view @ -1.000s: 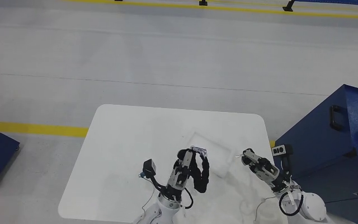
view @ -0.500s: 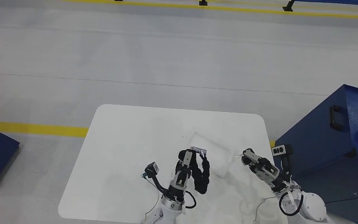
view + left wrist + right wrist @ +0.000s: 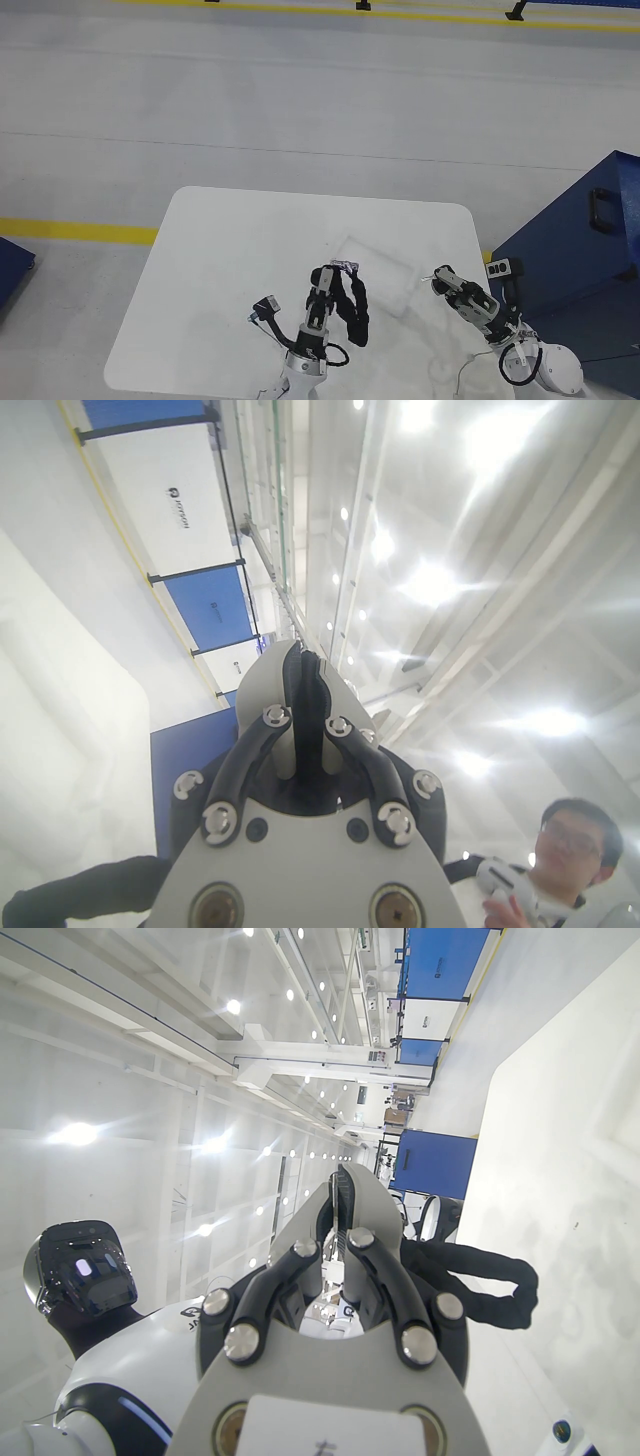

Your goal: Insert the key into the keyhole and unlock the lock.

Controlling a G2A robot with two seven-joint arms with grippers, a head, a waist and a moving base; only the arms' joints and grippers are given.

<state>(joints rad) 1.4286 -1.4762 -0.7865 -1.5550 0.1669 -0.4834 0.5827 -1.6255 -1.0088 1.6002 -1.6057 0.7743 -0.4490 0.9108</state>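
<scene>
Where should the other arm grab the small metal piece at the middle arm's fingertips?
Likely its free end: the small metal piece pokes past an arm's gripper toward the far edge of the table. Come from that far side or from above, since the gripper blocks the near side. Its shape is too small to tell.

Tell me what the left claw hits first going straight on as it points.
Nothing close: the left claw points upward, and the way looks free as far as the ceiling; depth is unclear.
</scene>
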